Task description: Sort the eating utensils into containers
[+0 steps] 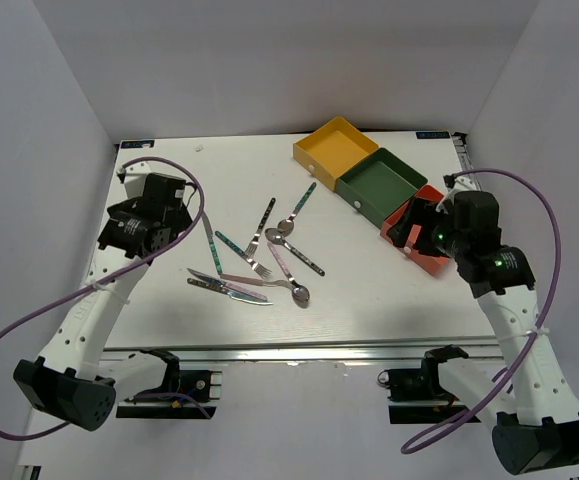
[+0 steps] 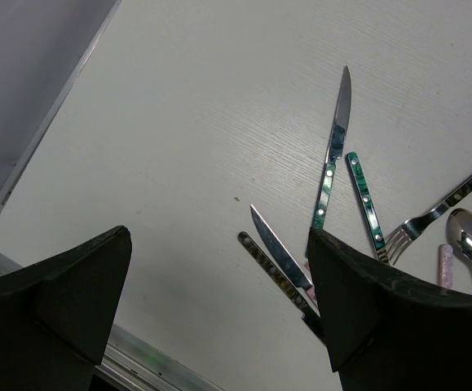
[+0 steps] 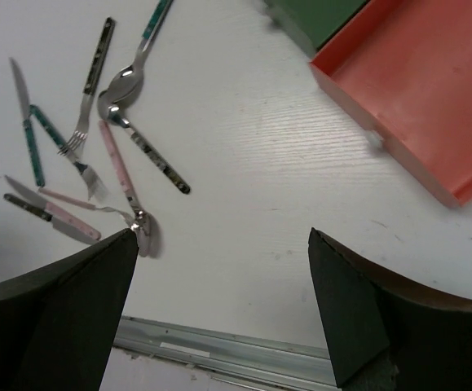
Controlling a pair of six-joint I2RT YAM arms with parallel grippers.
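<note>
While the eating utensils (image 1: 261,235) are all lying loose in a crossed scatter at the middle of the table (image 1: 369,290), none is showing in any tray, so I am judging the sorting as not yet begun. The yellow tray (image 1: 336,148), dark green tray (image 1: 381,183) and red-orange tray (image 3: 431,81) are sitting in a diagonal row at the far right. My left gripper (image 2: 219,238) is hovering wide open and empty, a teal-handled knife (image 2: 333,147) just ahead; my right gripper (image 3: 223,236) is hanging open and empty beside the red-orange tray. Next, I am thinking, one pincer needs lowering astride a single handle, clear of overlapping neighbours.
</note>
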